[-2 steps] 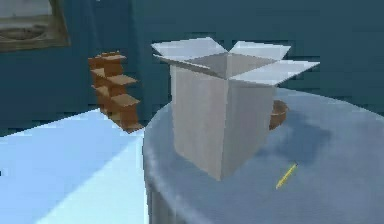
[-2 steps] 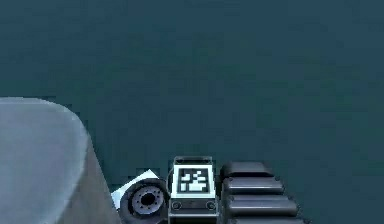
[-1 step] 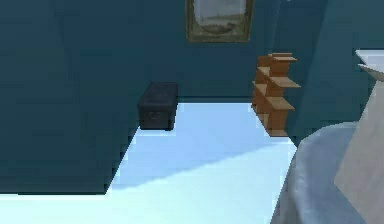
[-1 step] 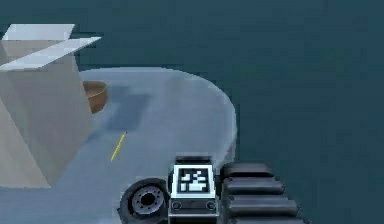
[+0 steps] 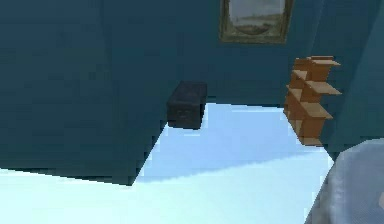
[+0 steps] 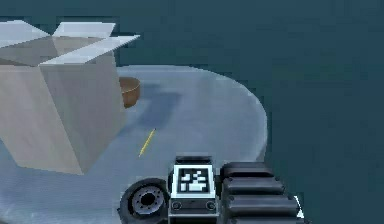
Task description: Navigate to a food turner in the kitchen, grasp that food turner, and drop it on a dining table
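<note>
In the arm side view a round pale grey table lies below the camera. My arm's end shows at the bottom edge: a white square with black marks, a ribbed dark part to its right and the gripper's dark round body to its left. The gripper's far end cannot be made out, so I cannot tell whether it holds anything. A thin yellow stick lies on the tabletop just beyond it.
A large open cardboard box stands on the table's left, a brown bowl-like thing behind it. Ahead, dark teal walls edge a pale floor. A dark chest sits by the wall, an orange shelf at right, a framed picture above.
</note>
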Controlling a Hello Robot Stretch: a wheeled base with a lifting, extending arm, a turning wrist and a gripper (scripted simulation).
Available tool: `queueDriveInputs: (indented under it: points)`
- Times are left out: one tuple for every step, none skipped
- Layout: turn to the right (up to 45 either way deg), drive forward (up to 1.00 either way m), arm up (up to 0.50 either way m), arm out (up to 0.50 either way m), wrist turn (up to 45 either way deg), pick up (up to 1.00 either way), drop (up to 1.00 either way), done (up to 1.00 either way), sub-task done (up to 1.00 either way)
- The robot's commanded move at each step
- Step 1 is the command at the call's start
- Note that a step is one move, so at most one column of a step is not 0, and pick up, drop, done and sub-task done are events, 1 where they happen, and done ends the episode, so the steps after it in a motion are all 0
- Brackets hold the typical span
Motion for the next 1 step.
queueDriveInputs:
  points:
    - [0.0, 0.00, 0.00, 0.48, 0.0, 0.00, 0.00, 0.00, 0.00]
